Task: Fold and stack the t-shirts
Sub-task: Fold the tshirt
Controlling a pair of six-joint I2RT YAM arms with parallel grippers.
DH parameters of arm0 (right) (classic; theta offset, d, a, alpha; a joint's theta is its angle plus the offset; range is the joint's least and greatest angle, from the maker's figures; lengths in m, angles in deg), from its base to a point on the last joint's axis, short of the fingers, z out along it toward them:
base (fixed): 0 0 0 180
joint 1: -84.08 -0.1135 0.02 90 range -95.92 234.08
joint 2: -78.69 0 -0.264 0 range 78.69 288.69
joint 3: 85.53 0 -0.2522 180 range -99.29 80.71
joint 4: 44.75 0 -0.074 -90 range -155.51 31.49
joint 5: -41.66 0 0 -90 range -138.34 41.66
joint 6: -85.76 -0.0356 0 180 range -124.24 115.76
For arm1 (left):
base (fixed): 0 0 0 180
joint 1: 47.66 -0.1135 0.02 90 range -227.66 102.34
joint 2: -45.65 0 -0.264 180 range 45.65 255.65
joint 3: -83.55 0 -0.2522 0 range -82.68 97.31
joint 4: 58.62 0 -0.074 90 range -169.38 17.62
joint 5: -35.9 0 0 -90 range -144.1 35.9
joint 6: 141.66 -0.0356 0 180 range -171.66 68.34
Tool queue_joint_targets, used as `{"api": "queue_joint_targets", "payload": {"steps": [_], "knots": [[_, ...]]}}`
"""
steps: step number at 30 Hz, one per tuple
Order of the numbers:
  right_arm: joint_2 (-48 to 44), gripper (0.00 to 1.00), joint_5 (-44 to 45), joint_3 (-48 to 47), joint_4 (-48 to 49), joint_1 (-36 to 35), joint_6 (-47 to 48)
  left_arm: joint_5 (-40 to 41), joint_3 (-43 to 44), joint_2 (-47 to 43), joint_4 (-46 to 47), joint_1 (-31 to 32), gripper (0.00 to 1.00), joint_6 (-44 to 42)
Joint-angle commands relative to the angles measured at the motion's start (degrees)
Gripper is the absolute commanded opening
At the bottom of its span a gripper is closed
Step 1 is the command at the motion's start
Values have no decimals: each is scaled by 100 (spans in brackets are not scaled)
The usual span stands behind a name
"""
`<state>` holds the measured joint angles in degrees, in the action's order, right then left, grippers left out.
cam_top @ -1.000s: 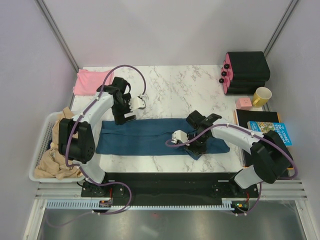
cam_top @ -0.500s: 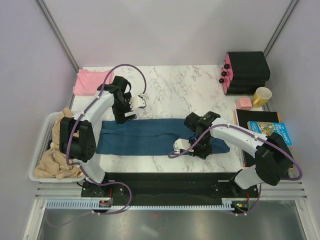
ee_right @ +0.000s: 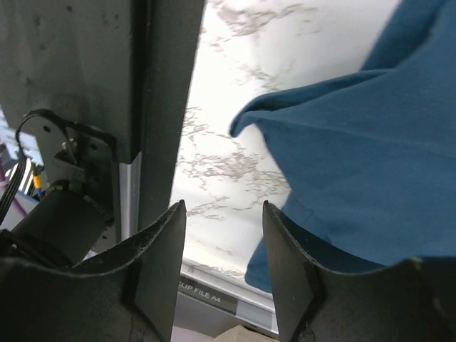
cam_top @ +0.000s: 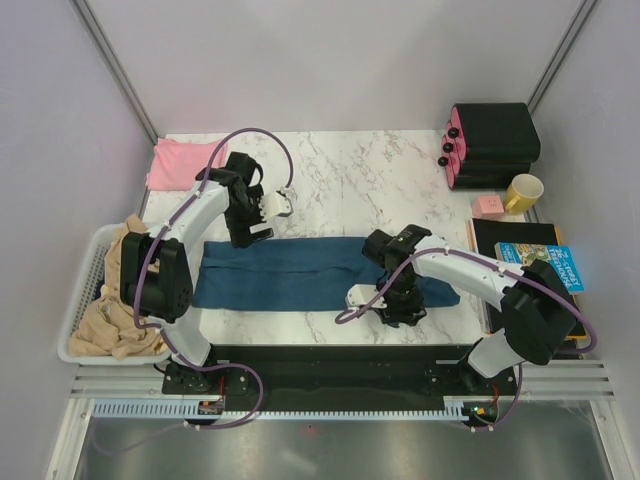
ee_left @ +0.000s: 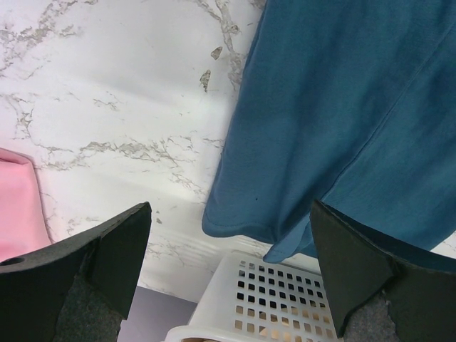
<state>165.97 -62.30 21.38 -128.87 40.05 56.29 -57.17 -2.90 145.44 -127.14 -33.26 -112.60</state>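
Observation:
The dark teal-blue t-shirt (cam_top: 290, 272) lies folded into a long strip across the middle of the table, also filling the left wrist view (ee_left: 342, 107) and the right wrist view (ee_right: 356, 157). The pale pink t-shirt (cam_top: 180, 163) lies folded at the far left corner; its edge (ee_left: 18, 206) shows in the left wrist view. My left gripper (cam_top: 277, 205) (ee_left: 229, 214) hovers wide open just beyond the strip's far edge, holding nothing. My right gripper (cam_top: 358, 298) (ee_right: 222, 206) stands open at the strip's near edge, with marble and a bit of the shirt's edge between its fingers.
A white perforated basket (cam_top: 85, 300) (ee_left: 271, 292) with beige cloth (cam_top: 115, 315) sits at the left edge. At the right are black cases (cam_top: 490, 145), a yellow mug (cam_top: 523, 192), a small pink block (cam_top: 487, 206) and a blue printed book (cam_top: 540, 265).
My right gripper has slid from over the teal shirt toward the near edge of the table and its jaws have opened. The left arm has barely moved.

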Motion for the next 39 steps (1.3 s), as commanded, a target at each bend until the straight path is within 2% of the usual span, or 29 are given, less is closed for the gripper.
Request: {"api": "queue_joint_targets", "payload": {"steps": [1,8,13,18,25,31,36,39], "knots": [[-71,54,-46,-421,584,17,-478,-202,230,14,-70,46,100,-6],[236,54,-292,-642,2296,-53,-1858,-729,20,41,70,239,100,355],[579,53,-266,-553,2966,-307,-2159,-703,-25,-64,563,73,100,952],[746,53,-406,-676,3020,-641,-2256,-633,133,-109,792,-217,100,1436],[746,53,-371,-957,2836,-809,-2309,-695,-94,-188,809,-446,100,1419],[966,52,32,-449,3335,-870,-2099,-791,-165,-232,888,-455,100,1489],[1176,42,420,-369,3714,-853,-2195,-783,-157,-240,888,-472,99,1437],[1212,40,630,-395,3925,-844,-2335,-800,-165,-249,897,-499,100,1402]]}}
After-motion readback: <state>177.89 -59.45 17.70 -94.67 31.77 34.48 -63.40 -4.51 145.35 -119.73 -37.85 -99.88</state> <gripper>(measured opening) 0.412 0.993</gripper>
